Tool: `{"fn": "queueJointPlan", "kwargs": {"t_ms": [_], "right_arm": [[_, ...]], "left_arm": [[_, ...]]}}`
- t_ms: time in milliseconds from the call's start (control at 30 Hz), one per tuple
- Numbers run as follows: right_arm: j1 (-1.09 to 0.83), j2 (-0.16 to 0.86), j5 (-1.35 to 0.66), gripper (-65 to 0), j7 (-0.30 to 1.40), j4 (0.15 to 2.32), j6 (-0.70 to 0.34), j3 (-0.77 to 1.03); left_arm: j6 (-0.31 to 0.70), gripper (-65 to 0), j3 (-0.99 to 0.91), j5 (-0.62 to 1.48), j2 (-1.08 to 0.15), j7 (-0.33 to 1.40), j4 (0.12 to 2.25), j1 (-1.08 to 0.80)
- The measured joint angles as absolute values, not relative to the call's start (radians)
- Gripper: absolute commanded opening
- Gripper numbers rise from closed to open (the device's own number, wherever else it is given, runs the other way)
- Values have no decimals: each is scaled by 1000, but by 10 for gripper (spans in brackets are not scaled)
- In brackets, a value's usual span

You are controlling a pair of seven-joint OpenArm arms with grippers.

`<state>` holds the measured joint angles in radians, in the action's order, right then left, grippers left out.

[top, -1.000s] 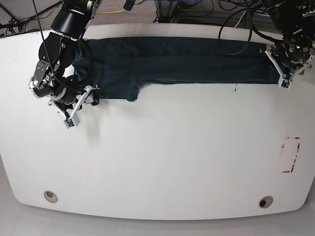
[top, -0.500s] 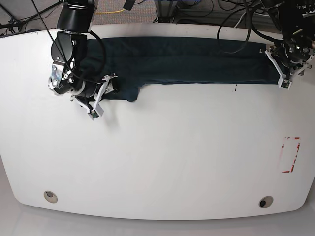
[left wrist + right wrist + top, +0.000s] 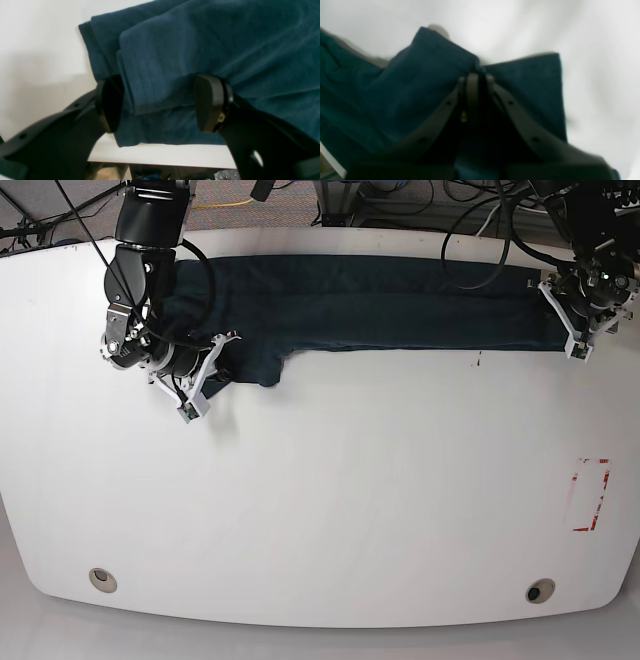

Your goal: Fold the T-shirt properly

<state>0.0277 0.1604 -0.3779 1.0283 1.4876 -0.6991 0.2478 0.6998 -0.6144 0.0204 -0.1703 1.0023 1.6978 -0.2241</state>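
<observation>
Two grippers work at opposite ends of the T-shirt (image 3: 360,305), which lies stretched in a long dark teal band along the far edge of the white table (image 3: 330,500). The right gripper (image 3: 477,75) is pinched tight on a fold of the cloth, its fingers pressed together with fabric bunching to either side in its blurred wrist view. The left gripper (image 3: 160,105) is spread wide, its two black pads (image 3: 211,102) straddling a folded corner of the shirt where several layers stack near the table's edge; the cloth sits between the pads without being squeezed. No lettering or label can be read on the shirt. In the base view the right arm (image 3: 140,280) reaches down from the far edge and bends toward the shirt's lower flap, while the left arm (image 3: 590,270) hangs over the shirt's opposite end. A red rectangular marking (image 3: 590,495) lies well apart, near the table's side.
</observation>
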Motion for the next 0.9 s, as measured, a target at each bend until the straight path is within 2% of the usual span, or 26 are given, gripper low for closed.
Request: {"fn": "queueJointPlan", "kwargs": {"t_ms": [133, 533, 600, 900], "right_arm": [[2, 159, -365, -650, 1059, 1542, -698, 248], [-195, 154, -374, -650, 1122, 1969, -699, 273], [-239, 150, -375, -650, 1136, 2000, -698, 285], [-388, 144, -606, -650, 1141, 2001, -696, 426]], "left_arm": [[700, -243, -614, 20, -171, 1002, 1698, -224], [698, -243, -614, 22, -171, 1001, 1697, -229], [697, -243, -615, 22, -170, 999, 1698, -230], [697, -243, -614, 22, -171, 1001, 1697, -230]]}}
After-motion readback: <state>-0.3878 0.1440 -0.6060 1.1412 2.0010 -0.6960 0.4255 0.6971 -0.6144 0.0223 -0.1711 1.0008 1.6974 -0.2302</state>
